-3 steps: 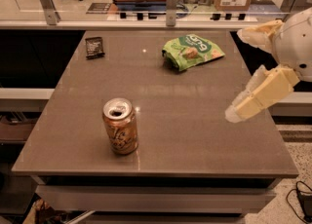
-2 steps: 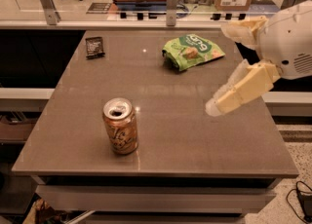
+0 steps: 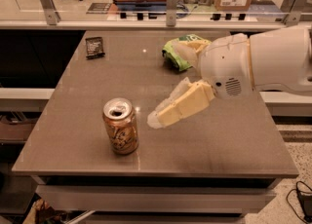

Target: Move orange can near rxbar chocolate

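Standing upright on the near left part of the bench [image 3: 219,140], the orange can [image 3: 120,126] has its long axis vertical, with the silver top and its opening facing the ceiling. The chocolate bar [image 3: 94,47] lies flat in its black wrapper at the far left corner, well apart from the can, its long side running roughly from the near edge to the far edge. From the right a white arm [image 3: 278,60] extends over the bench, and the gripper [image 3: 163,84] hangs above the middle. Its fingers [image 3: 183,105] are spread wide with nothing between them. The nearer finger slants down-left towards the can and ends near it without touching. The farther finger overlaps a green snack bag [image 3: 171,52].
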{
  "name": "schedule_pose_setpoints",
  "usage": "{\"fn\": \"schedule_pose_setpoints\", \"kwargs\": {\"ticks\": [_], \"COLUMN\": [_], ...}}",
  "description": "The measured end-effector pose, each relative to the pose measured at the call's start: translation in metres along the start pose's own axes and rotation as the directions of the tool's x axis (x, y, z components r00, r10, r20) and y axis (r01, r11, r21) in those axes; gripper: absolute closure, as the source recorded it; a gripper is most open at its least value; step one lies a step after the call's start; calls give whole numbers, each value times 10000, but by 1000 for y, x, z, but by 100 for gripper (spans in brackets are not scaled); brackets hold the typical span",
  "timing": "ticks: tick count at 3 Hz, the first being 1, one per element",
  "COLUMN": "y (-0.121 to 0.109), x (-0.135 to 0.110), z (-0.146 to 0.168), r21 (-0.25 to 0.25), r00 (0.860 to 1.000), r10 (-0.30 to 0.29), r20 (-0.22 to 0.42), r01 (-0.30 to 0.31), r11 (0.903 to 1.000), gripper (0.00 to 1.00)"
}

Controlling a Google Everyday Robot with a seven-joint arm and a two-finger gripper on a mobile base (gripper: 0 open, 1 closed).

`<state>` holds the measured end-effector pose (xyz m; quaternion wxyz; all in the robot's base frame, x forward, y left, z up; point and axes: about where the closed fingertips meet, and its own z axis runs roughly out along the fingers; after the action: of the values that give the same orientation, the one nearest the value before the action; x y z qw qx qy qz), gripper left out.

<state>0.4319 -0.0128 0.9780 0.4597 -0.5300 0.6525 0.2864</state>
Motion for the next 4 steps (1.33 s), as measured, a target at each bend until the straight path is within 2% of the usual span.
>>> {"fn": "schedule_pose_setpoints", "kwargs": {"ticks": [1, 2, 4], "y": [0, 4, 11], "x": [0, 12, 35], "z": [0, 12, 53], "r21": [0, -90, -487], "r00": [10000, 9992, 9900], "r10": [-9, 234, 650], "r20": [2, 310, 1252], "r01": [9, -231, -593], "r11": [10000, 9997, 9971], "gripper": [0, 0, 0]}}
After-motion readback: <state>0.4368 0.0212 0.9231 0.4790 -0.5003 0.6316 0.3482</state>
